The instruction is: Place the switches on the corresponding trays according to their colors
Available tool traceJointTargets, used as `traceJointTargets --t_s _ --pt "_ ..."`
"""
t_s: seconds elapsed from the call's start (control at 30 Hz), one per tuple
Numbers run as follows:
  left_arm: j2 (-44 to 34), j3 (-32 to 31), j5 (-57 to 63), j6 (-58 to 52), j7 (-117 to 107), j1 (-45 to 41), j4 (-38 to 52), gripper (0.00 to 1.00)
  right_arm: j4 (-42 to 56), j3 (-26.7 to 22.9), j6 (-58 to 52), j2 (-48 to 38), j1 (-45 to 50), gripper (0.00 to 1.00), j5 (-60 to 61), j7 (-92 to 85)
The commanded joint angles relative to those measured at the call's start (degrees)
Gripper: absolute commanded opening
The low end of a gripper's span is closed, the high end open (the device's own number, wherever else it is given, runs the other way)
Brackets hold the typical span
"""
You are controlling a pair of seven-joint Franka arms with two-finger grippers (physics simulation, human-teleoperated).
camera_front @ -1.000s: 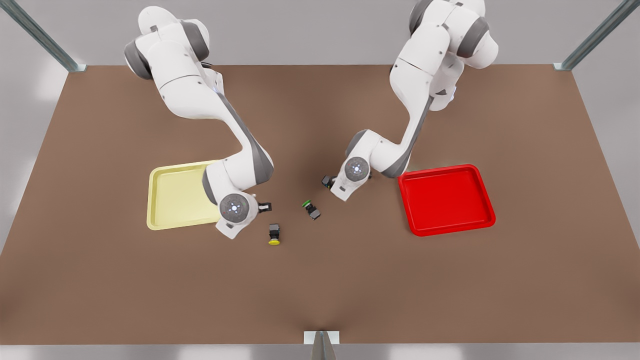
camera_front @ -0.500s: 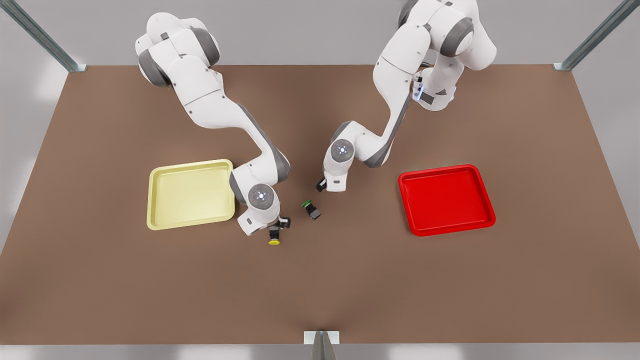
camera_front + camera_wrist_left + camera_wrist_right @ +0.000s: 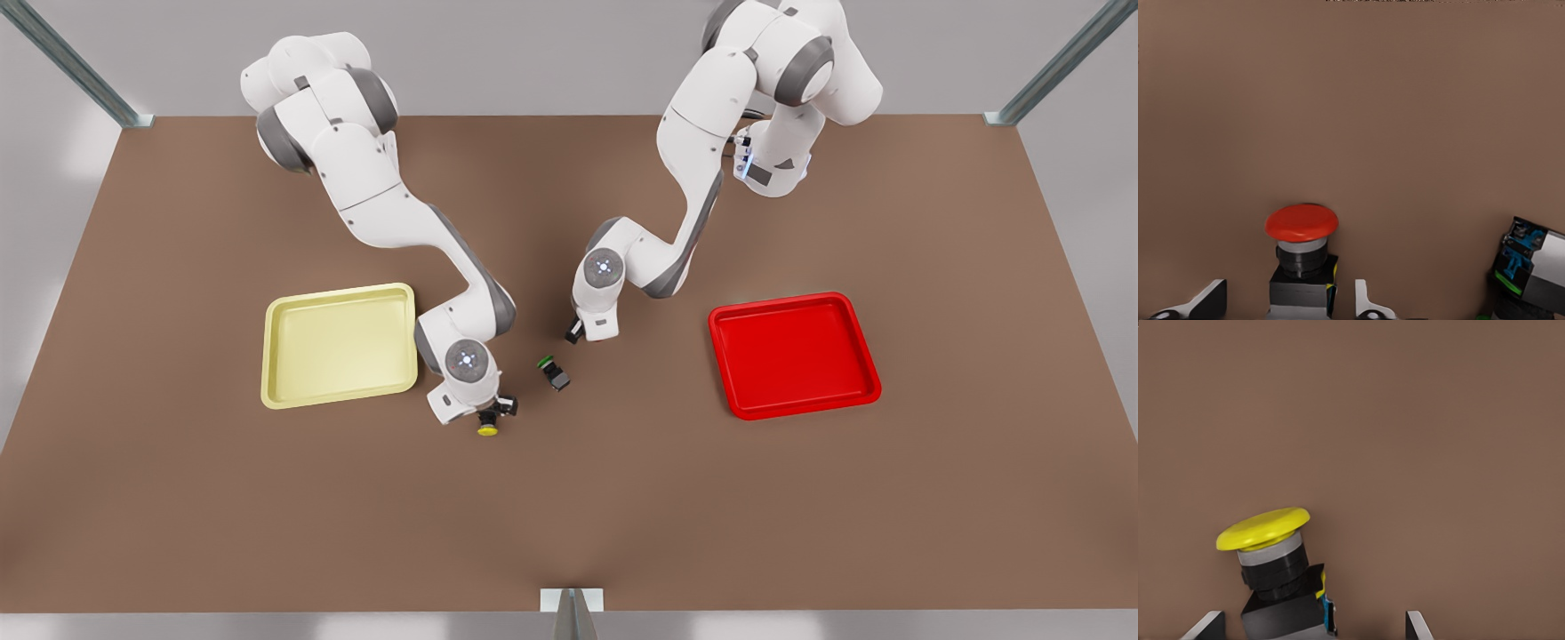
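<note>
Front view: the right gripper (image 3: 494, 412) hangs over the yellow switch (image 3: 487, 429) beside the yellow tray (image 3: 340, 345); the left gripper (image 3: 576, 334) hangs near the green switch (image 3: 553, 372), apart from the red tray (image 3: 793, 354).

Left wrist view: fingers (image 3: 1366, 303) apart around the red switch (image 3: 1302, 257) on the tabletop (image 3: 1405, 120).

Right wrist view: fingers (image 3: 1417, 627) apart, astride the yellow switch. No legible writing.

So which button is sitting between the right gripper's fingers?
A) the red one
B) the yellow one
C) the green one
B: in the right wrist view the yellow switch lies between the open fingers of the right gripper, near the yellow tray.
</note>
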Motion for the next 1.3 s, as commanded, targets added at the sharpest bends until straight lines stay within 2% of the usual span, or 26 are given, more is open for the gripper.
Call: traceJointTargets --t_s 0.0,0.07,0.13,0.2,0.23,0.3,0.47,0.6,0.67,0.73,0.77,0.8,0.83,0.93,1.0,1.03,1.07,1.1,1.13,1.17,1.23,1.27 --pt "0.4 0.0 -0.2 0.7 -8.6 0.0 0.0 0.85 0.0 0.0 0.4 -0.1 0.0 1.00 0.4 -6.1" --pt "0.8 0.0 -0.3 0.9 -8.6 0.0 0.1 0.81 0.1 0.0 0.4 0.2 0.0 1.00 0.4 -6.1" --pt "0.9 0.0 -0.3 1.0 -8.6 0.0 0.1 0.77 0.2 0.1 0.4 0.2 -0.1 0.79 0.4 -6.1" --pt "0.9 0.0 -0.3 1.0 -8.9 -0.1 0.1 0.57 0.3 0.0 0.3 0.2 -0.1 0.65 0.6 -6.2" --pt "0.9 0.0 -0.3 0.9 -9.0 0.0 0.1 0.50 0.4 0.0 0.0 0.2 -0.3 0.58 0.6 -6.2" --pt "0.9 0.0 -0.4 0.9 -9.1 0.0 0.1 0.46 0.5 0.0 -0.2 0.2 -0.5 0.54 1.4 -6.3" --pt "0.3 0.3 -0.2 0.8 -9.0 0.3 0.3 0.45 0.5 0.1 -0.3 -0.1 -0.8 0.48 1.5 -6.3" --pt "-2.4 2.6 0.1 -3.1 -8.6 0.3 0.1 0.45 1.8 0.0 -6.5 -1.7 -0.9 0.48 2.1 -6.0" --pt "-6.3 8.5 0.2 -10.4 -5.0 0.3 -1.5 0.46 0.8 0.0 -12.4 -5.2 -1.7 0.49 2.7 -6.2" --pt "-13.4 18.2 7.3 -15.3 2.6 0.4 -8.8 0.46 -1.6 0.1 -24.8 -12.3 -4.3 0.49 3.0 -9.1" --pt "-15.8 22.4 7.9 -15.3 8.8 0.4 -12.5 0.47 -4.5 0.0 -29.5 -16.7 -6.4 0.49 4.2 -14.1" --pt "-17.9 25.4 9.1 -15.2 12.0 1.0 -15.2 0.47 -11.8 -0.5 -29.6 -22.3 -8.6 0.49 4.2 -18.6" --pt "-19.9 25.4 10.4 -15.0 13.8 3.6 -17.5 0.47 -13.7 -0.8 -31.1 -23.7 -10.1 0.49 4.2 -20.9" --pt "-19.7 25.4 11.4 -13.6 17.4 7.5 -18.3 0.47 -23.4 -6.7 -32.2 -30.1 -11.6 0.49 1.4 -28.6" --pt "-19.0 25.4 11.4 -11.0 17.4 8.3 -19.2 0.47 -30.0 -9.6 -28.4 -32.1 -12.8 0.49 -1.7 -32.5" --pt "-18.7 25.4 11.4 -10.2 17.4 8.7 -19.5 0.79 -33.0 -10.6 -25.6 -32.1 -12.8 0.49 -2.1 -32.9" --pt "-18.7 25.4 11.5 -10.0 17.4 8.7 -19.7 1.00 -35.5 -10.6 -23.2 -32.1 -12.8 0.49 -2.3 -32.9" --pt "-18.7 25.3 11.5 -10.0 17.4 8.7 -19.7 1.00 -38.1 -10.9 -20.3 -32.2 -12.8 0.49 -2.7 -32.9" --pt "-18.7 25.3 11.5 -10.0 17.4 8.7 -19.7 1.00 -39.0 -11.3 -18.7 -32.2 -12.7 0.59 -3.2 -32.9" --pt "-18.8 25.3 11.6 -10.0 17.6 8.7 -19.7 1.00 -38.6 -11.3 -18.7 -32.1 -12.7 1.00 -3.2 -32.8" --pt "-19.6 25.3 12.1 -10.5 17.7 8.7 -19.7 1.00 -37.7 -11.4 -19.2 -32.1 -12.6 1.00 -3.2 -32.8" --pt "-22.5 25.3 14.6 -17.3 18.1 8.5 -16.3 1.00 -37.5 -11.4 -19.2 -32.0 -12.6 1.00 -3.2 -32.8"
